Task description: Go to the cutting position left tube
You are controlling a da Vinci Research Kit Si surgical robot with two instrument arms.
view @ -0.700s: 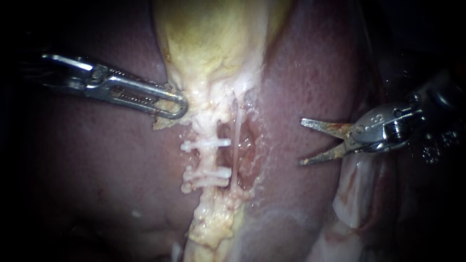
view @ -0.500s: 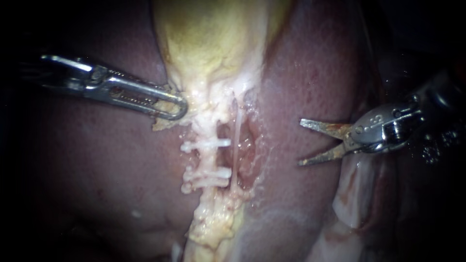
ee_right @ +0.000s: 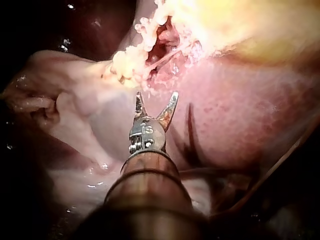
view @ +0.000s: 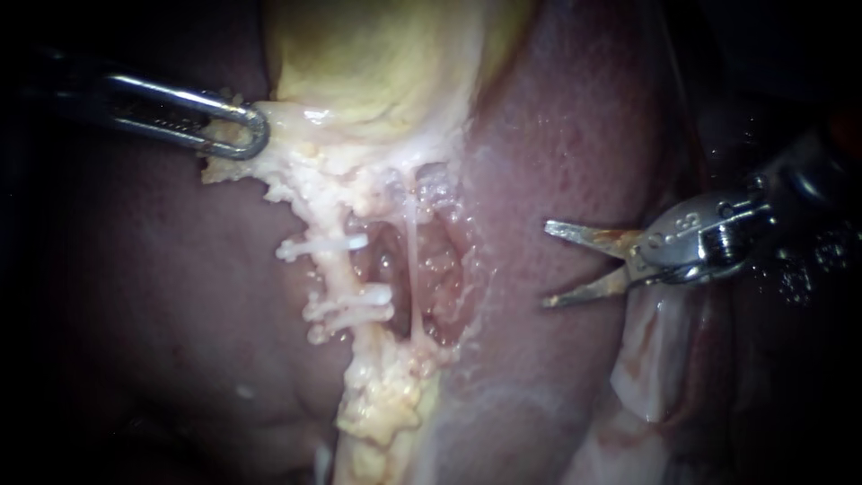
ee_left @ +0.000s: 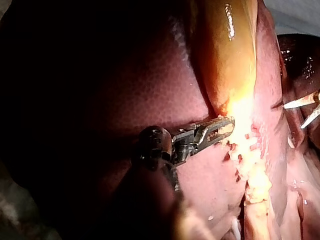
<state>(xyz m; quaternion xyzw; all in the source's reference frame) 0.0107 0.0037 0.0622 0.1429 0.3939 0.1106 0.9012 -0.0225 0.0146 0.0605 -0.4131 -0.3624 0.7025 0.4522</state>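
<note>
Now the left instrument (view: 235, 133) has its jaws pinched tight on a bit of pale tissue (view: 220, 169) at the low end of the yellow gallbladder (view: 377, 63). Its own wrist camera shows the left instrument (ee_left: 215, 131) with the same bite, and lumpy pale bits poke out between the jaws. The left tube (view: 334, 269) runs down from that pale tissue, near the middle of the endoscope view. It is whitish and bumpy. Three white clips sit across it: an upper clip (view: 323, 244) alone, and two lower clips (view: 348, 305) close together. A short bare piece of the left tube shows between the upper clip and the lower two. Just beside it, on the right, is a wet red hollow (view: 440, 269), and a thin pale right tube (view: 411, 260) runs down through the hollow. The right instrument (view: 548, 265) is over the dark pink liver (view: 557, 135), well apart from the left tube. Its two thin pointy blades are spread wide with nothing between them, and the tips point at the hollow. In the right wrist view the right instrument (ee_right: 156, 97) has the hollow and the lumpy pale tissue ahead of its spread blades, not touching them.
</note>
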